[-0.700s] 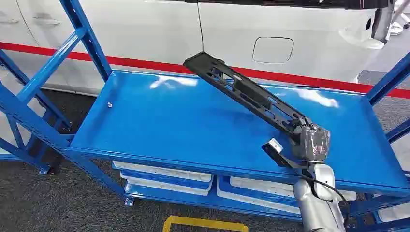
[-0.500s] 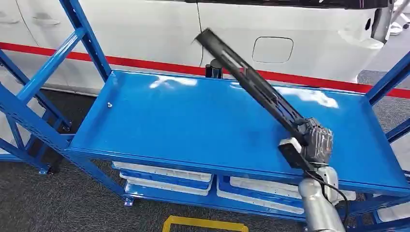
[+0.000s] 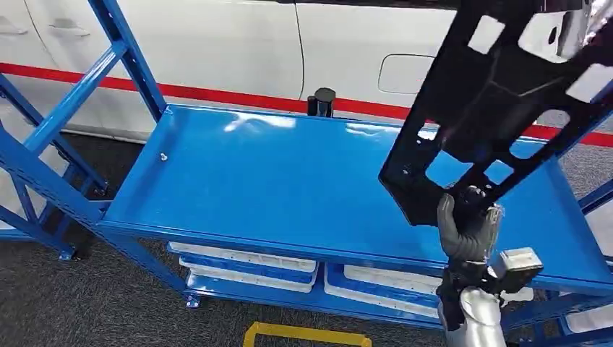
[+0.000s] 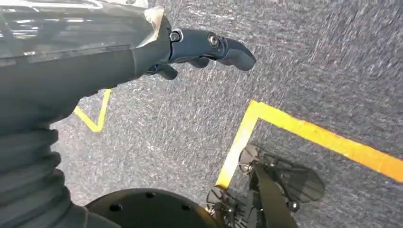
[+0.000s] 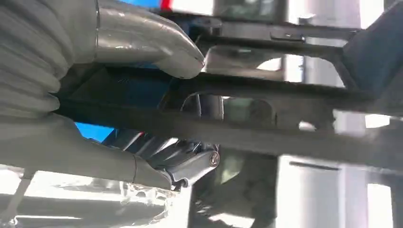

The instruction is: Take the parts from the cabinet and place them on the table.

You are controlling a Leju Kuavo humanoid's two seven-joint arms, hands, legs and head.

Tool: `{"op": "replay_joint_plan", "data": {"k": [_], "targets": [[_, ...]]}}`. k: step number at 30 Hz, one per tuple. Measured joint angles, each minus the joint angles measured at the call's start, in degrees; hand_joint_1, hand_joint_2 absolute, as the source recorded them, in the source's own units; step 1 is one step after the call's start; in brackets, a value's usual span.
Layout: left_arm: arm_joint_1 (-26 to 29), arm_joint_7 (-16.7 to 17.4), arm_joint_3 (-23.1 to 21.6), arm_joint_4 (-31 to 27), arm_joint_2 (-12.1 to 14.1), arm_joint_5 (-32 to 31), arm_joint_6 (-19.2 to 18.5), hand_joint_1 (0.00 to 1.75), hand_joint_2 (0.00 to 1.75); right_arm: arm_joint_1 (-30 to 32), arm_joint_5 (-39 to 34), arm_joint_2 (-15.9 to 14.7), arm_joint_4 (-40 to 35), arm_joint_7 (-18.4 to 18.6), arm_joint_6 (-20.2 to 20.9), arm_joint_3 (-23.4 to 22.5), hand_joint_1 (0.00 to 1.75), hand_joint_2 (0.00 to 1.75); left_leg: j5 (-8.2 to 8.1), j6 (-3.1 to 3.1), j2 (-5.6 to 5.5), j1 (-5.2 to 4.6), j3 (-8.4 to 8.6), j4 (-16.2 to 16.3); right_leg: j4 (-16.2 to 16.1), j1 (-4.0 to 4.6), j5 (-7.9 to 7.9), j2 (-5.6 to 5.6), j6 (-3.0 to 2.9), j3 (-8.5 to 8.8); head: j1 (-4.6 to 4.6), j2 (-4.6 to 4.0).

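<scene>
The right arm [image 3: 473, 318] is raised from the lower right of the head view, its silver forearm held nearly upright with a small grey box-shaped module at the wrist. The right hand [image 3: 468, 230] is closed about the lower end of a black perforated part [image 3: 499, 101], which is carried lifted and tilted up. In the right wrist view, the thick grey thumb [image 5: 157, 45] is laid across one face of the part and the darker fingers [image 5: 183, 159] are wrapped under it. The left hand [image 4: 199, 47] is seen hanging, holding nothing, its dark fingers loosely extended and slightly curled.
</scene>
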Motion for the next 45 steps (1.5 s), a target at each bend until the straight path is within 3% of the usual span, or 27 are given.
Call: {"op": "replay_joint_plan", "data": {"k": [12, 17, 18, 19, 20, 22, 23, 24, 25, 26, 28, 29, 30, 33, 34, 35, 37, 38, 39, 40, 41, 43, 44, 45], "targets": [[0.0, -1.5, 1.5, 0.0, 0.1, 1.2, -1.2, 0.0, 1.75, 6.2, 0.2, 1.4, -12.8, -2.0, -2.0, 2.9, 1.75, 1.75, -0.22, 0.14, 0.01, -0.38, 0.02, 0.1, -0.1, -0.36, -0.02, 0.02, 0.13, 0.02, 0.0, 0.0], [0.0, -1.6, 1.8, 0.0, 0.2, 1.3, -1.5, 0.0, 1.75, 6.9, 0.9, 1.7, -14.5, -2.0, -2.8, 3.5, 1.75, 1.75, -0.31, 0.89, 0.0, -1.07, 0.04, 0.1, -0.2, -0.94, 0.08, 0.01, 0.92, 0.09, -0.02, 0.0], [-0.1, -1.6, 1.8, 0.0, 0.2, 1.3, -1.5, 0.0, 1.75, 6.9, 1.1, 1.7, -14.8, -2.0, -2.9, 3.7, 1.75, 1.75, -0.02, 1.24, 0.06, -0.77, 0.27, -0.5, -0.3, -0.82, 0.04, 0.02, 1.07, 0.43, -0.05, 0.0], [-0.1, -1.6, 1.9, 0.0, 0.2, 1.3, -1.5, 0.0, 1.75, 7.1, 1.2, 1.7, -15.0, -2.0, -3.1, 3.8, 1.75, 1.75, 0.28, 1.53, 0.18, -0.36, 0.67, -1.0, 0.7, -1.15, -0.89, 0.03, 0.93, 0.15, 0.0, 0.0], [-0.1, -1.6, 1.9, 0.0, 0.2, 1.3, -1.5, 0.0, 1.75, 7.0, 1.2, 1.7, -15.0, -2.0, -3.3, 3.8, 1.75, 1.75, 0.38, 1.72, 0.23, -0.11, 0.72, -1.2, 3.3, -0.96, -2.56, 0.07, 0.59, -1.18, 0.13, 0.0], [-0.3, -1.6, 2.1, 0.0, 0.1, 1.3, -1.4, 0.0, 1.75, 7.2, 1.3, 1.7, -15.0, -2.0, -3.6, 4.0, 1.75, 1.75, 0.38, 1.74, 0.21, -0.07, 0.6, -1.2, 12.2, -0.95, -6.22, 0.11, 0.23, -5.64, 0.22, 0.0], [-0.3, -1.6, 2.2, 0.0, 0.0, 1.3, -1.3, 0.0, 1.75, 7.4, 1.3, 1.7, -15.0, -2.0, -3.7, 4.0, 1.75, 1.75, 0.38, 1.73, 0.2, -0.08, 0.54, -1.2, 16.5, -0.95, -7.44, 0.12, 0.34, -7.9, 0.17, 0.0], [-0.3, -1.5, 2.3, 0.0, 0.0, 1.3, -1.2, 0.0, 1.75, 7.5, 1.3, 1.7, -15.0, -2.0, -3.8, 4.0, 1.75, 1.75, 0.41, 1.69, 0.2, -0.07, 0.53, -1.2, 18.3, -0.97, -7.41, 0.12, 0.74, -9.07, 0.22, 0.0], [-0.2, -1.5, 2.3, 0.0, 0.0, 1.3, -1.1, 0.0, 1.75, 7.5, 1.3, 1.7, -15.0, -2.0, -3.8, 4.0, 1.75, 1.75, 0.46, 1.59, 0.17, 0.04, 0.54, -1.2, 17.3, -1.09, -6.2, 0.11, 1.43, -8.86, 0.17, 0.0], [-0.2, -1.5, 2.3, 0.0, 0.0, 1.3, -1.1, 0.0, 1.75, 7.5, 1.3, 1.7, -15.0, -2.0, -3.8, 4.1, 1.75, 1.75, 0.52, 1.42, 0.11, 0.19, 0.55, -1.2, 13.4, -1.35, -3.84, 0.11, 2.33, -7.24, 0.22, 0.0], [-0.3, -1.5, 2.4, 0.0, -0.1, 1.3, -1.0, 0.0, 1.75, 7.5, 1.3, 1.7, -15.0, -2.0, -3.9, 4.1, 1.75, 1.75, 0.71, 0.73, -0.05, 0.56, 0.52, -1.0, 2.6, -1.88, 0.64, 0.08, 3.69, -2.26, 0.28, 0.0], [-0.3, -1.5, 2.4, 0.0, 0.0, 1.3, -1.0, 0.0, 1.75, 7.4, 1.3, 1.7, -14.9, -2.0, -3.9, 4.2, 1.75, 1.75, 0.78, 0.09, -0.17, 0.31, 0.4, -0.9, 1.6, -1.71, 0.83, 0.07, 3.21, -1.56, 0.3, 0.0], [-0.3, -1.5, 2.4, 0.0, -0.1, 1.3, -1.0, 0.0, 1.75, 7.5, 1.4, 1.8, -14.9, -2.0, -3.9, 4.3, 1.75, 1.75, 0.94, -0.37, -0.27, 0.24, 0.35, -0.9, 2.2, -1.11, 2.0, 0.63, 2.5, -1.93, 0.39, 0.0], [-0.3, -1.5, 2.5, 0.0, -0.1, 1.3, -1.0, 0.0, 1.75, 7.5, 1.4, 1.7, -15.0, -2.0, -3.9, 4.3, 1.75, 1.75, 1.53, -1.32, -0.42, 0.22, -0.04, -0.7, 2.1, -1.54, 1.93, 0.66, 0.75, -2.79, 0.28, 0.0], [-0.2, -1.4, 2.6, 0.0, 0.0, 1.3, -1.0, 0.0, 1.75, 7.4, 1.4, 1.9, -15.0, -2.0, -3.9, 4.4, 1.75, 1.75, 0.91, -1.57, -0.34, 0.6, -0.42, -0.3, 2.0, -1.89, 2.38, 0.6, 0.02, -3.07, 0.22, 0.0], [-0.2, -1.4, 2.6, 0.0, 0.0, 1.3, -1.0, 0.0, 1.75, 7.4, 1.4, 1.9, -15.0, -2.0, -3.9, 4.4, 1.75, 1.75, -1.51, -1.75, -0.05, 0.59, -1.19, 1.5, 2.0, -1.68, 2.76, 0.55, -0.6, -3.48, 0.11, 0.0], [-0.2, -1.4, 2.6, 0.0, 0.0, 1.4, -1.0, 0.0, 1.75, 7.3, 1.4, 1.9, -15.0, -2.0, -3.9, 4.4, 1.75, 1.75, -7.44, -2.09, -0.03, 0.6, -4.15, 9.7, 2.0, -1.28, 3.44, 0.38, -1.72, -4.46, -0.09, 0.0], [-0.2, -1.4, 2.6, 0.0, 0.0, 1.4, -0.9, 0.0, 1.75, 7.3, 1.4, 2.0, -15.0, -2.0, -3.9, 4.5, 1.75, 1.75, -9.34, -2.16, -0.03, 0.6, -5.43, 13.6, 2.0, -1.04, 3.74, 0.28, -2.02, -4.91, 0.0, 0.0], [-0.2, -1.4, 2.6, 0.0, 0.0, 1.5, -0.9, 0.0, 1.75, 7.3, 1.4, 2.0, -14.9, -2.0, -3.9, 4.6, 1.75, 1.75, -10.24, -2.15, -0.02, 0.59, -6.11, 16.7, 2.1, -0.77, 4.07, 0.22, -2.11, -5.43, -0.05, 0.0], [-0.2, -1.4, 2.7, 0.0, -0.1, 1.5, -0.8, 0.0, 1.75, 7.3, 1.4, 2.0, -14.8, -1.9, -3.9, 4.7, 1.75, 1.75, -9.67, -1.98, -0.02, 0.59, -5.24, 16.4, 2.1, -0.55, 4.37, 0.17, -2.13, -5.81, 0.0, 0.0], [-0.2, -1.4, 2.7, 0.0, -0.1, 1.5, -0.8, 0.0, 1.75, 7.1, 1.4, 2.0, -14.7, -1.9, -3.9, 4.7, 1.75, 1.75, -8.19, -1.68, -0.02, 0.58, -3.23, 13.9, 2.1, -0.4, 4.66, 0.16, -2.13, -6.11, -0.05, 0.0], [-0.3, -1.4, 2.7, 0.0, -0.1, 1.6, -0.6, 0.0, 1.75, 6.8, 1.4, 2.0, -14.6, -1.9, -3.9, 4.8, 1.75, 1.75, -4.62, -0.72, -0.05, 0.42, 3.65, 3.8, 2.1, -0.17, 5.1, 0.2, -2.03, -6.42, -0.02, 0.0], [-0.5, -1.4, 2.8, 0.0, -0.1, 1.7, -0.5, 0.0, 1.75, 6.6, 1.4, 2.0, -14.6, -1.9, -3.9, 4.9, 1.75, 1.75, -5.22, -0.14, -0.05, 0.19, 6.32, -0.8, 2.1, -0.18, 5.31, 0.18, -1.73, -6.46, -0.02, 0.0], [-0.6, -1.4, 2.8, 0.0, 0.0, 1.7, -0.3, 0.0, 1.75, 6.2, 1.4, 2.0, -14.6, -1.9, -3.9, 5.0, 1.75, 1.75, -4.51, -0.31, 0.03, -0.07, 6.57, -1.1, 2.1, 0.29, 5.64, 0.17, -1.27, -6.67, 0.17, 0.0]]}}
